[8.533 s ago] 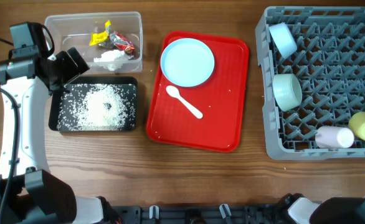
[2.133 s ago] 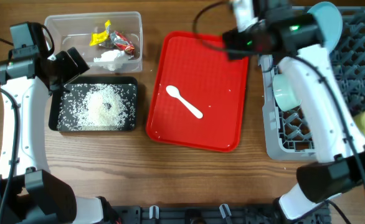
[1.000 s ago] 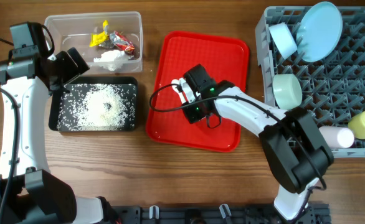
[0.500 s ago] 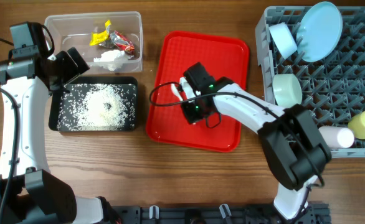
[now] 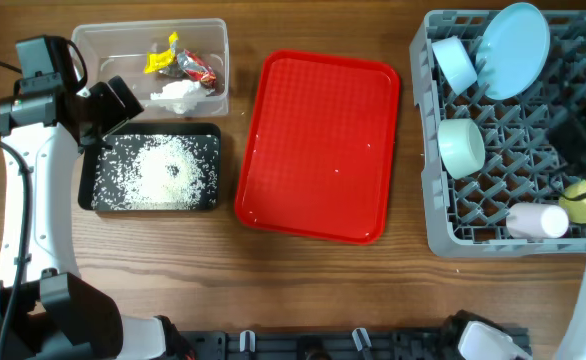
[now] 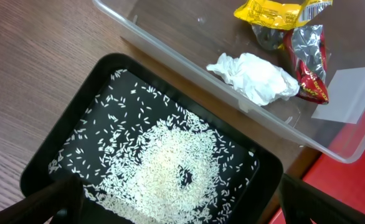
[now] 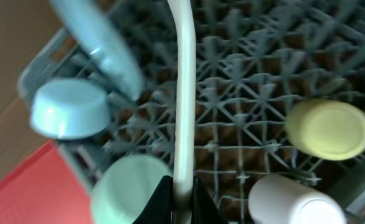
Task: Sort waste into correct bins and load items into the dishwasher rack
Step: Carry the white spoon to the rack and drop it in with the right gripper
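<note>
My right gripper (image 7: pixel 182 191) is shut on the handle of the white spoon (image 7: pixel 184 93), which hangs above the grey dishwasher rack (image 7: pixel 245 112). Below it in the rack lie a light-blue bowl (image 7: pixel 67 115), a pale-green bowl (image 7: pixel 129 190), a yellow cup (image 7: pixel 329 129) and a white cup (image 7: pixel 291 199). The blue plate (image 5: pixel 513 38) stands on edge at the rack's back. My left gripper (image 6: pixel 182 214) is open above the black tray (image 6: pixel 45 149) of rice grains (image 6: pixel 164 180). The clear tub (image 6: pixel 189 37) holds a yellow wrapper (image 6: pixel 273 12), a red-dark wrapper (image 6: pixel 312 62) and a tissue wad (image 6: pixel 257 78).
The flat red tray (image 5: pixel 318 145) lies between the bins and the rack (image 5: pixel 443 235) with only a few specks on it. My right arm (image 5: pixel 585 135) reaches over the rack from the right edge. Wooden table (image 5: pixel 273 280) runs along the front.
My right gripper closed on the spoon on the red tray, then lifted it and carried it right, over the rack. The left arm has not moved.
</note>
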Robot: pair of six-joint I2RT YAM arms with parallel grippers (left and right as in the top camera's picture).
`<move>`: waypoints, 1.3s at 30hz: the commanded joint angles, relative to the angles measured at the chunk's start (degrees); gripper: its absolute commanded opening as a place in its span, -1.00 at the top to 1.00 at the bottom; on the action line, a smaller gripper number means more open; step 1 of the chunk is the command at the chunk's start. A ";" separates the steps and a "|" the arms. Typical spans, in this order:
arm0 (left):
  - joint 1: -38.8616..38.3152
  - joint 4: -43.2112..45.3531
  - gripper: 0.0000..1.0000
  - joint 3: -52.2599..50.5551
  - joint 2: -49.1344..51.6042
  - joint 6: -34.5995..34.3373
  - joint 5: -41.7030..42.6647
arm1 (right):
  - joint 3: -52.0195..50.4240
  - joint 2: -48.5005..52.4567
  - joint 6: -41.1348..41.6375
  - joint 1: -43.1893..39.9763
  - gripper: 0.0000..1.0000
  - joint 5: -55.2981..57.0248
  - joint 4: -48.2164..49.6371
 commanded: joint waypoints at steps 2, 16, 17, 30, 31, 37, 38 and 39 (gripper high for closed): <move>0.24 0.17 -1.00 0.37 0.00 -0.52 -0.35 | 0.26 7.72 14.12 -5.57 0.92 0.94 -3.45; 0.24 0.17 -1.00 0.37 0.00 -0.52 -0.35 | -0.22 11.41 27.12 -5.62 0.91 6.54 0.55; 0.24 0.17 -1.00 0.37 0.00 -0.52 -0.37 | -0.22 11.41 27.69 -5.62 0.86 6.47 1.03; 0.24 0.17 -1.00 0.37 0.00 -0.52 -0.37 | 0.44 5.29 1.60 -4.63 0.10 -12.07 4.39; 0.24 0.17 -1.00 0.37 0.00 -0.50 -0.35 | 0.94 2.82 -5.81 -3.50 0.02 -17.40 4.35; 0.24 0.17 -1.00 0.37 0.00 -0.50 -0.35 | 1.99 -20.87 -18.84 13.11 -0.99 -21.05 -2.32; 0.24 0.17 -1.00 0.37 0.00 -0.52 -0.35 | 1.99 -23.12 -18.78 15.06 -0.99 -21.27 -5.22; 0.24 0.17 -1.00 0.37 0.00 -0.52 -0.35 | 1.99 -25.07 -18.82 16.85 -0.99 -22.08 -9.62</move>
